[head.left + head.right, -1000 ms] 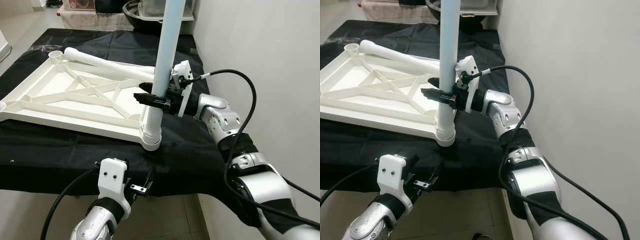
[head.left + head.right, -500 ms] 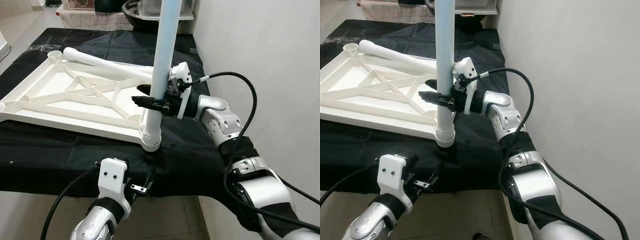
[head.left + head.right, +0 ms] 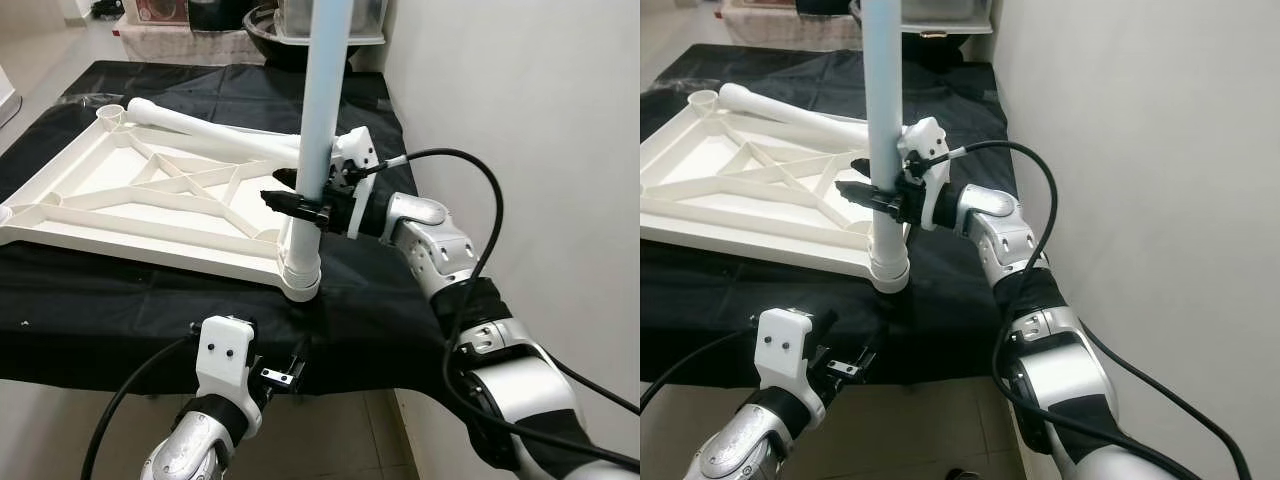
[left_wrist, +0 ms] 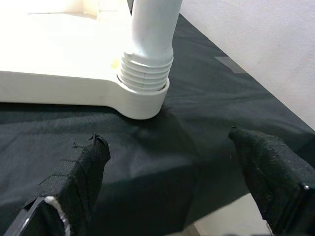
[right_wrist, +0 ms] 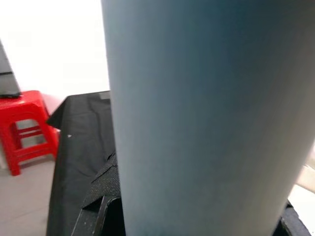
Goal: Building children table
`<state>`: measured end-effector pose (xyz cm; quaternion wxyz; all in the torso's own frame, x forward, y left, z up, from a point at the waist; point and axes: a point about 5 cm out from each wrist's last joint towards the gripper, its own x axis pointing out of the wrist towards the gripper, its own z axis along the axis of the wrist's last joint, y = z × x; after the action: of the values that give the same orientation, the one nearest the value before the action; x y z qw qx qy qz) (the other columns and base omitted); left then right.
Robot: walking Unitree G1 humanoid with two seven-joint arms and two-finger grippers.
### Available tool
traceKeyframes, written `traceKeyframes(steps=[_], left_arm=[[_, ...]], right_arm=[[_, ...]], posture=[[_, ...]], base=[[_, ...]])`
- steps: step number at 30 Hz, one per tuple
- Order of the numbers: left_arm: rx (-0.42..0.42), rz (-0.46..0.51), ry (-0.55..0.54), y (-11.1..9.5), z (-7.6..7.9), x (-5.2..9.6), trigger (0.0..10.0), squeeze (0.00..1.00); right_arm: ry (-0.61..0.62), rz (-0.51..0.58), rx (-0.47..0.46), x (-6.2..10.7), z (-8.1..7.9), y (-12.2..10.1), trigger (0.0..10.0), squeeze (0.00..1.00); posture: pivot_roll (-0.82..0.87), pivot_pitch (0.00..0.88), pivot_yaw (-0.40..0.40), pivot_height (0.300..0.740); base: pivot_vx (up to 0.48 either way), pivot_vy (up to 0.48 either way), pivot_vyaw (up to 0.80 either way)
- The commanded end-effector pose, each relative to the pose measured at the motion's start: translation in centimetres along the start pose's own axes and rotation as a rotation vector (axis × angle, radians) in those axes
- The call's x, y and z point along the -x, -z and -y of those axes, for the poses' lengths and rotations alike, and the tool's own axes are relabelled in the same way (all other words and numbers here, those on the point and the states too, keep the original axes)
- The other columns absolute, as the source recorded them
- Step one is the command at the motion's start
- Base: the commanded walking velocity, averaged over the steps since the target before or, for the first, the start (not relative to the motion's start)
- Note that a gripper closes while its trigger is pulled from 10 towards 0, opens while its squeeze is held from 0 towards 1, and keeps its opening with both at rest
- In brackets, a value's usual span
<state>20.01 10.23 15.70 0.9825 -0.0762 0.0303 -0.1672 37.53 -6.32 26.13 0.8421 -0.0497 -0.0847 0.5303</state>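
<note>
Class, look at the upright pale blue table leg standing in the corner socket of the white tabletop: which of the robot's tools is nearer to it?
Right. The right tool is shut around the table leg above the socket. The left tool is held open above table height at the near edge, apart from it.

The right end effector [image 3: 872,200] grips the upright pale-blue leg [image 3: 881,110] seated in the white tabletop's [image 3: 730,195] corner.

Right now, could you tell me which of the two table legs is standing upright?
The pale blue plastic leg gripped by the right hand; the white leg lies flat across the white tabletop.
</note>
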Motion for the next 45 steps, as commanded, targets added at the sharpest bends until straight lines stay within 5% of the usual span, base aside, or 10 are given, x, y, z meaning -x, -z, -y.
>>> traceKeyframes(steps=[1,11,25,35,45], left_arm=[[0.009,-0.014,-0.003,0.4,0.0,0.0,10.0,0.0],[0.008,-0.013,-0.004,0.3,0.0,-0.1,10.0,0.0],[0.01,-0.015,-0.007,0.3,0.0,-0.1,10.0,0.0],[0.009,-0.015,-0.007,0.3,0.0,-0.1,10.0,0.0],[0.006,-0.013,-0.009,0.4,-0.1,-0.2,10.0,0.0]], right_arm=[[0.078,-0.101,-0.039,0.7,0.2,2.7,10.0,0.0],[0.222,-0.098,-0.053,1.0,0.8,3.2,10.0,0.0],[0.677,-0.041,-0.093,1.9,3.5,3.0,10.0,0.0],[0.776,-0.033,-0.065,1.5,3.4,2.7,10.0,0.0],[1.03,-0.039,-0.071,1.1,3.1,2.5,10.0,0.0]], posture=[[0.09,0.201,-0.083,0.74],[0.08,0.201,-0.08,0.74],[0.08,0.206,-0.083,0.74],[0.08,0.203,-0.085,0.74],[0.08,0.195,-0.085,0.74]], base=[[0.0,0.0,0.0],[0.0,0.0,0.0],[0.0,0.0,0.0],[0.0,0.0,0.0],[0.0,0.0,0.0]])
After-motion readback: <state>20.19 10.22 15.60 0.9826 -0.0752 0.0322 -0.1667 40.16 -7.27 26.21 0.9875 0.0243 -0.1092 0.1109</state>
